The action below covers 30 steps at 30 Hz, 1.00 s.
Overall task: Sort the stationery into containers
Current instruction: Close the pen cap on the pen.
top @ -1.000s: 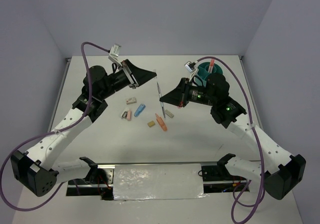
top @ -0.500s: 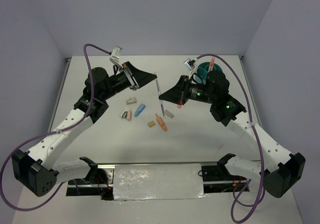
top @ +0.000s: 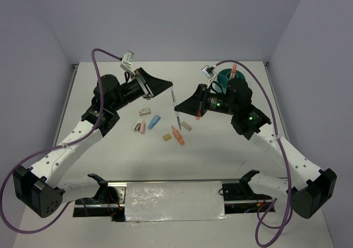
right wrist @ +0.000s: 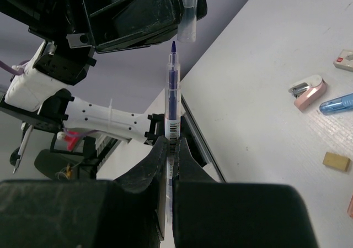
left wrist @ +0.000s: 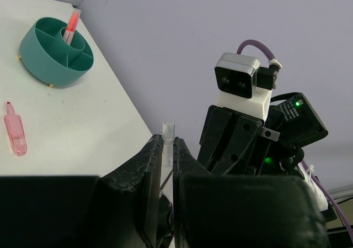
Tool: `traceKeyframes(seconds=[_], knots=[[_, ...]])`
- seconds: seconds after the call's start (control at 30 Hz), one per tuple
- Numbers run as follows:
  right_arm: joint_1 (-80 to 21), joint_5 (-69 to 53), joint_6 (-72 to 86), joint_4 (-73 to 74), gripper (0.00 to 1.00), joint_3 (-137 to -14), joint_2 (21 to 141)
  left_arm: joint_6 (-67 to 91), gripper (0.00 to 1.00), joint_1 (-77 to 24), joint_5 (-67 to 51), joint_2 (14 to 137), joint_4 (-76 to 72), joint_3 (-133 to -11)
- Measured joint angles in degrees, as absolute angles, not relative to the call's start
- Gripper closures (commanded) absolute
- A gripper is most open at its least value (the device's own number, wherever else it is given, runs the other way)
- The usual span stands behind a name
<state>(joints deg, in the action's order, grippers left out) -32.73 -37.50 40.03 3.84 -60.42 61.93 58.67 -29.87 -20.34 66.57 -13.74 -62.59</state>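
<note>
Left jaws: clamped on clear cap [left wrist: 167,131], raised over worktop [top: 220,148].
Right jaws: clamped on thin blue pen [right wrist: 172,93], tip just short of cap.
Teal organiser [left wrist: 49,74]: far right, pink marker [left wrist: 71,24] inside.

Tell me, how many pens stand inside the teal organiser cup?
1: a pink pen standing in one compartment of the teal cup; its walls may hide smaller pieces.

pen [right wrist: 172,93] base visible past right pincer [right wrist: 171,144], cap [left wrist: 167,132] bottom visible
</note>
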Motion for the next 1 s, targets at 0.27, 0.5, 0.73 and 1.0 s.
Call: traceKeyframes(seconds=[0.27,0.5,0.73,1.0], knots=[[-32.86,-37.47,40.01,3.84,1.00,-60.42,62.02,58.67,1.00,-29.87,-20.29,66.57,-13.74,-62.59],[-32.86,-37.19,40.14,3.84,1.00,-60.42,62.52,58.65,1.00,-29.87,-20.18,66.57,-13.69,-62.59],[-32.86,-36.82,40.21,3.84,1.00,-60.42,62.59,58.67,1.00,-29.87,-20.18,66.57,-13.72,-62.59],[-32.86,-35.88,40.23,3.84,1.00,-60.42,62.67,58.92,1.00,-29.87,-20.27,66.52,-14.52,-61.87]])
